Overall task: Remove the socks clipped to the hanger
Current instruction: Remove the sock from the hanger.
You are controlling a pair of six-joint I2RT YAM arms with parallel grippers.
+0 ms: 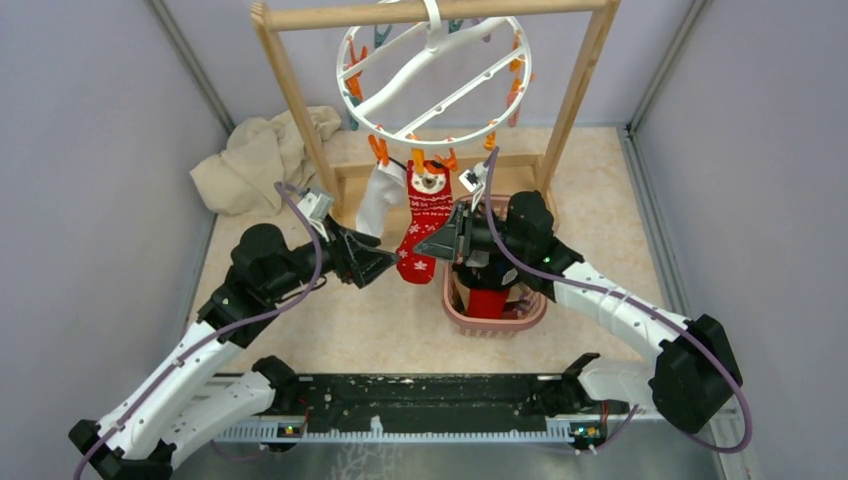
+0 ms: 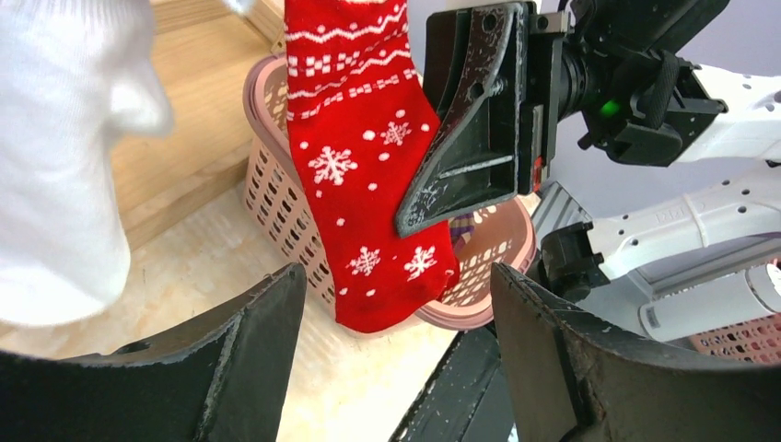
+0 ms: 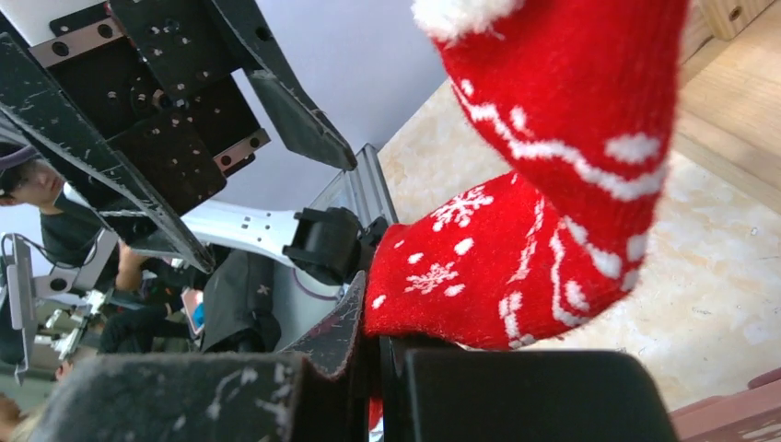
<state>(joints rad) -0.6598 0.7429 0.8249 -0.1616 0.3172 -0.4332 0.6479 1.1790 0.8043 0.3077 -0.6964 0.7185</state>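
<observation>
The hanger (image 1: 430,75), a white ring with orange clips, hangs from the wooden rack. A red sock (image 1: 428,205) with white snowflakes and a white sock (image 1: 380,195) dangle from clips at its front edge. My right gripper (image 1: 420,245) is shut at the red sock's (image 3: 553,184) lower right edge, with a sliver of red fabric between its tips (image 3: 391,322). My left gripper (image 1: 385,262) stands open just left of the sock's toe. Its jaws (image 2: 398,272) hold nothing, with the red sock (image 2: 359,157) ahead and the white sock (image 2: 55,166) at its left.
A pink lattice basket (image 1: 500,322) sits under the right arm with something red (image 1: 487,300) in it. A beige cloth heap (image 1: 255,160) lies at the back left. The wooden rack's post (image 1: 300,110) and base stand behind the socks.
</observation>
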